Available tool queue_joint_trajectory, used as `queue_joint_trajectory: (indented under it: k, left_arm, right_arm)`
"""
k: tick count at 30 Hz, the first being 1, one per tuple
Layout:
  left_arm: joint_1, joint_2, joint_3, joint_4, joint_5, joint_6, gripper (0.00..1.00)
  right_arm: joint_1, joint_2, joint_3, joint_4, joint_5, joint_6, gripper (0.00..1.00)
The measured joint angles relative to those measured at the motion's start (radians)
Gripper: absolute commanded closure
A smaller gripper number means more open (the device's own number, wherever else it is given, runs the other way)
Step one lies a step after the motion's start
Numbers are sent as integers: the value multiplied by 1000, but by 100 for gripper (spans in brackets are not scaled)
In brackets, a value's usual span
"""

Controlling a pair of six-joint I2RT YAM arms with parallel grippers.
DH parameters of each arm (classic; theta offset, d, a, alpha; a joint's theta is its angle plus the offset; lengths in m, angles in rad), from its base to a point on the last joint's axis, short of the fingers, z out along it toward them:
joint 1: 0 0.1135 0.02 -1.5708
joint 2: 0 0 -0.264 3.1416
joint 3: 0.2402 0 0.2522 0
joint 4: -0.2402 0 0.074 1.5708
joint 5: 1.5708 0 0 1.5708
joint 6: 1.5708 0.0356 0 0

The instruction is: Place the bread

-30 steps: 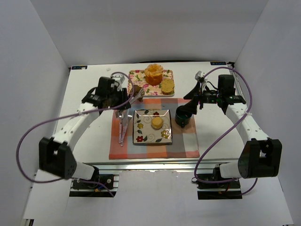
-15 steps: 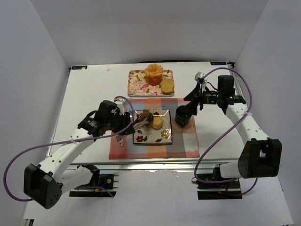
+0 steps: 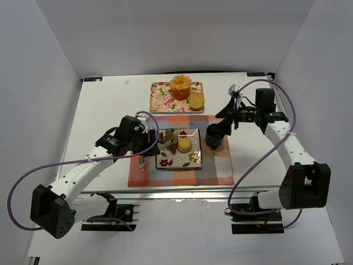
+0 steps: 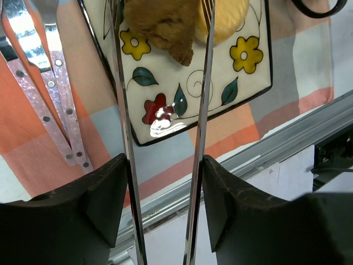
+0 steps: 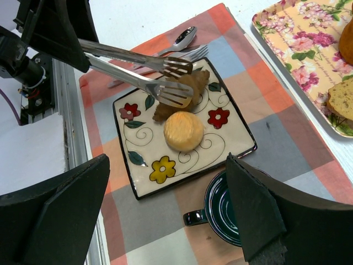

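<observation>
My left gripper is partly open around metal tongs, its pads pressing both arms. The tong tips are open around a brown piece of bread on the far left of the flowered square plate. The bread also shows in the left wrist view. A round yellow bun lies in the plate's middle. My right gripper is open and empty, hovering above a dark green cup.
The plate and cup stand on a checked orange cloth. Cutlery with pearly handles lies left of the plate. A flowered tray at the back holds an orange bundt-like cake and a bread slice.
My left arm swung from the back tray down to the plate, carrying the brown bread in the tongs. In the last half second it only shifted slightly. The right arm has not moved.
</observation>
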Motion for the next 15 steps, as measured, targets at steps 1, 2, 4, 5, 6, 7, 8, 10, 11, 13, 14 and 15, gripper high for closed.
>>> queue_joint_trajectory:
  k: [1, 2, 4, 5, 6, 7, 8, 10, 11, 13, 14, 15]
  left_arm:
    - [0, -2, 4, 0, -2, -1, 33]
    - [0, -4, 7, 0, -2, 0, 32]
    - [0, -10, 11, 0, -6, -2, 31]
    - [0, -15, 11, 0, -8, -3, 31]
    - [0, -20, 12, 0, -10, -4, 31]
    - [0, -25, 13, 0, -11, -6, 31]
    - [0, -30, 14, 0, -13, -6, 31]
    - [0, -37, 19, 0, -17, -9, 31]
    - [0, -39, 24, 0, -20, -10, 32]
    - [0, -40, 35, 1, -32, -13, 34]
    - [0, -40, 39, 2, -36, -13, 35]
    - [0, -41, 42, 6, -39, -13, 36]
  right_arm:
    - [0, 0, 0, 0, 0, 0, 11]
    - [0, 0, 0, 0, 0, 0, 11]
    - [0, 0, 0, 0, 0, 0, 11]
    - [0, 0, 0, 0, 0, 0, 11]
    - [0, 0, 0, 0, 0, 0, 11]
    - [0, 0, 0, 0, 0, 0, 11]
    - [0, 0, 0, 0, -1, 0, 11]
    - [0, 0, 0, 0, -3, 0, 11]
    - [0, 0, 0, 0, -4, 0, 11]
    - [0, 0, 0, 0, -6, 0, 11]
    - [0, 0, 0, 0, -6, 0, 11]
    - [0, 0, 0, 0, -6, 0, 11]
